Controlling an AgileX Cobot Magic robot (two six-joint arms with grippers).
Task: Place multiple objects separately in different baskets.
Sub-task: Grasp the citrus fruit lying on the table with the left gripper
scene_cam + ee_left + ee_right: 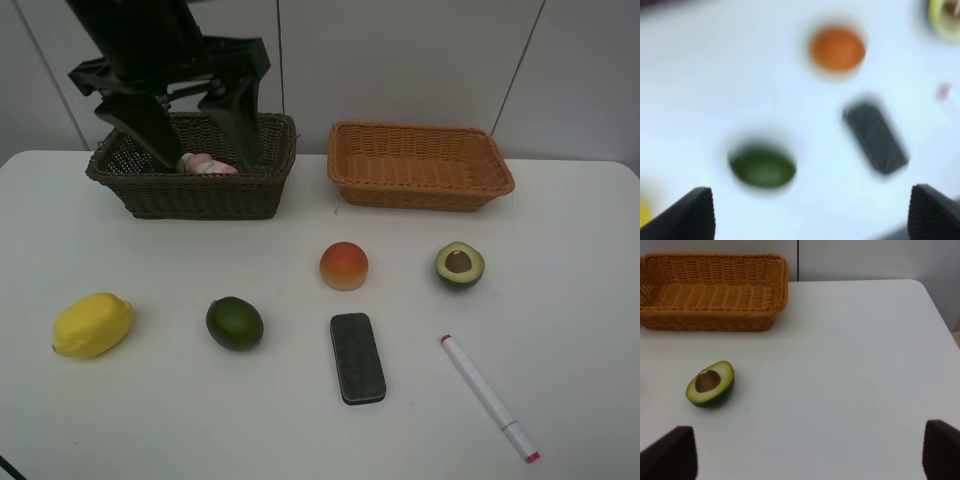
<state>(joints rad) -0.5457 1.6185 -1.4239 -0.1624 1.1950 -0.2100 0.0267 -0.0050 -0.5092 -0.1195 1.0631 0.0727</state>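
Observation:
The dark brown basket (pixel 190 190) stands at the back left with the pink bottle (pixel 208 165) lying in it. My left gripper (pixel 195 130) hangs open and empty over that basket. The light orange basket (pixel 420 165) stands at the back right and shows nothing inside; it also shows in the right wrist view (pixel 715 290). On the table lie the lemon (pixel 92 324), lime (pixel 234 323), peach (pixel 344 265), halved avocado (pixel 459 265), black eraser (pixel 357 357) and white marker (pixel 488 396). The right gripper (pixel 807 460) is open, with the avocado (pixel 710 383) ahead of it. The dark green pump bottle is hidden.
The blurred left wrist view shows the lime (pixel 762 167), peach (pixel 837 49) and eraser (pixel 875 137) between my open fingers (pixel 695 215). The white table (pixel 560 300) ends at a rounded corner (pixel 917 287) at the back right. A pale wall stands behind the baskets.

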